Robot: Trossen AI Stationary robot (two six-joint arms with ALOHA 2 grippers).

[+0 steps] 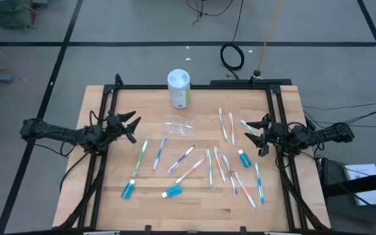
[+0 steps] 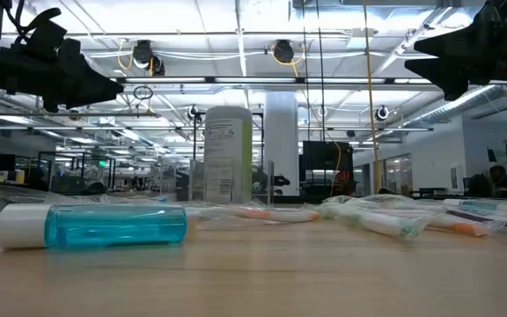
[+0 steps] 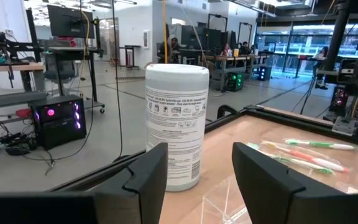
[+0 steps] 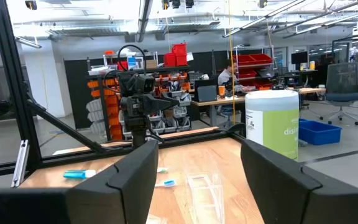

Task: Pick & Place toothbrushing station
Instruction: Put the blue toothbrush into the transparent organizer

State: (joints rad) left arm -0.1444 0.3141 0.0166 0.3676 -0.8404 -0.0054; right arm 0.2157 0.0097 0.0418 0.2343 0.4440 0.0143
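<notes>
The toothbrushing station, a small clear plastic holder [image 1: 179, 127], rests on the wooden table just in front of a white canister with a green label [image 1: 179, 88]. It also shows faintly in the left wrist view [image 3: 224, 198] and the right wrist view [image 4: 204, 190]. My left gripper [image 1: 130, 125] hovers open to the left of the holder, above the table, its fingers [image 3: 143, 180] pointing toward the canister [image 3: 176, 124]. My right gripper [image 1: 253, 132] hovers open to the right of the holder, facing it, with nothing between its fingers [image 4: 129, 177].
Several toothbrushes [image 1: 224, 124] [image 1: 181, 158] lie scattered over the middle and right of the table. Blue-filled tubes lie at the near left [image 1: 128, 190], near middle [image 1: 172, 192] and right [image 1: 243, 157]. A black frame [image 1: 194, 86] borders the table.
</notes>
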